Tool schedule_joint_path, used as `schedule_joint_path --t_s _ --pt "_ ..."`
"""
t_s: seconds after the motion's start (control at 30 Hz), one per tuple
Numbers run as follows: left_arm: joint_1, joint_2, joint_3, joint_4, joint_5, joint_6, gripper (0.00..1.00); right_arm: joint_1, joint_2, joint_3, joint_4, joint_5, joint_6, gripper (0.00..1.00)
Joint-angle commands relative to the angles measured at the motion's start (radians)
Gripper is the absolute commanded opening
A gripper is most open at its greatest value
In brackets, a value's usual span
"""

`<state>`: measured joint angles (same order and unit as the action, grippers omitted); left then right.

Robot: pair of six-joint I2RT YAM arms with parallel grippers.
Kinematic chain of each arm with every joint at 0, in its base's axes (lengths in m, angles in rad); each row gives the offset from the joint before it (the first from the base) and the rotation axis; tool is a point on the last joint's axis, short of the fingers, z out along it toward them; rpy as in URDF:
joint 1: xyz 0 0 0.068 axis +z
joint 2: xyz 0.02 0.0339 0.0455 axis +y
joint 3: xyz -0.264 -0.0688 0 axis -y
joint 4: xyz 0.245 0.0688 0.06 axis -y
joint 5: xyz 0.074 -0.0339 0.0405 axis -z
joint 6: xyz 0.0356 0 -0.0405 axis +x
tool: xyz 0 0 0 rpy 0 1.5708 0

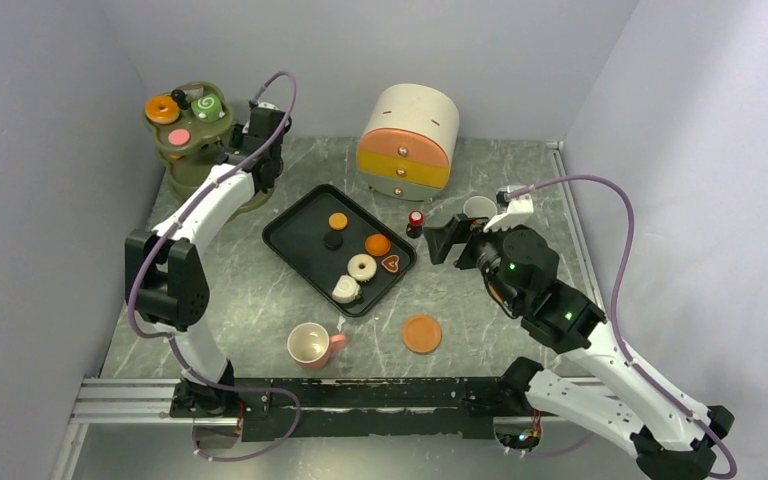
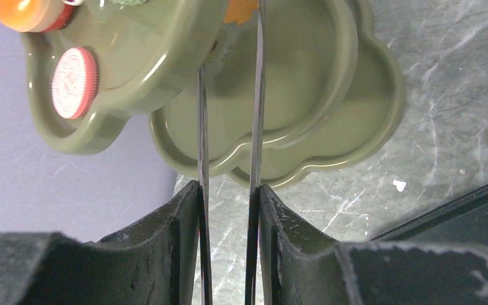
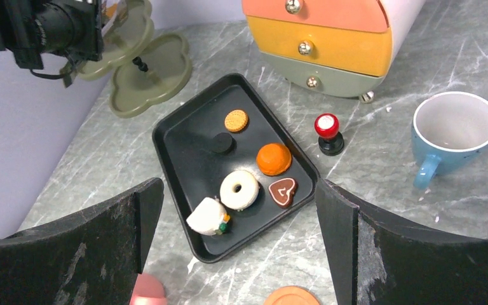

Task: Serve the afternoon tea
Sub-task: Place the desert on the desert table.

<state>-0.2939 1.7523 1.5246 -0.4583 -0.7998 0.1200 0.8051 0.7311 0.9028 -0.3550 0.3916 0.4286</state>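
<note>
The blue cup [image 1: 477,207] is showing only partly in the top view, behind the right gripper [image 3: 240,190]. The right wrist view is showing it whole and upright, near the drawer chest [image 1: 408,140]. The left wrist view is cropping the orange doughnut [image 1: 162,108] and green swirl roll [image 1: 205,103] on the olive stand [image 2: 318,76].

A grey marbled table [image 1: 210,300] is carrying everything, and plain lilac walls [image 1: 40,200] are enclosing it.

The left arm is reaching far-left. The left gripper [image 2: 227,95] is beside the stand with its fingers narrowly parted, grasping the rim of one of its trays. The right arm is bending toward centre, its gripper spread wide and empty, facing the black tray [image 1: 305,225] holding the white doughnut [image 1: 362,266]. The pink cup [image 1: 310,346] and orange saucer [image 1: 421,333] are sitting apart near the front edge.
</note>
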Motion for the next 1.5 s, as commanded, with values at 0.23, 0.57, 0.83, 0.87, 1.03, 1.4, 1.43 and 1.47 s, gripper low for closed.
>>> schedule_joint_path --t_s 0.23,0.57,0.83,0.87,1.03,1.4,1.43,1.47 --pt "0.01 0.101 0.069 0.096 -0.09 0.078 0.37 -0.005 -0.004 0.05 -0.004 0.026 -0.028 0.93" --pt "0.022 0.136 0.081 0.135 -0.122 0.11 0.38 -0.005 0.01 0.054 -0.004 0.031 -0.032 0.93" --pt "0.025 0.152 0.105 0.113 -0.119 0.109 0.47 -0.006 0.014 0.046 -0.002 0.03 -0.032 0.93" --pt "0.026 0.15 0.11 0.106 -0.116 0.106 0.47 -0.005 0.01 0.043 -0.001 0.03 -0.03 0.93" --pt "0.025 0.14 0.131 0.078 -0.096 0.093 0.49 -0.005 -0.007 0.028 -0.003 0.031 -0.028 0.93" --pt "0.024 0.103 0.175 -0.035 0.046 0.005 0.48 -0.006 -0.018 0.027 -0.011 0.03 -0.025 0.94" --pt "0.024 0.1 0.18 -0.048 0.068 -0.005 0.48 -0.005 -0.018 0.027 -0.012 0.029 -0.025 0.94" --pt "0.024 0.095 0.183 -0.063 0.089 -0.017 0.47 -0.005 -0.018 0.027 -0.014 0.029 -0.025 0.93"
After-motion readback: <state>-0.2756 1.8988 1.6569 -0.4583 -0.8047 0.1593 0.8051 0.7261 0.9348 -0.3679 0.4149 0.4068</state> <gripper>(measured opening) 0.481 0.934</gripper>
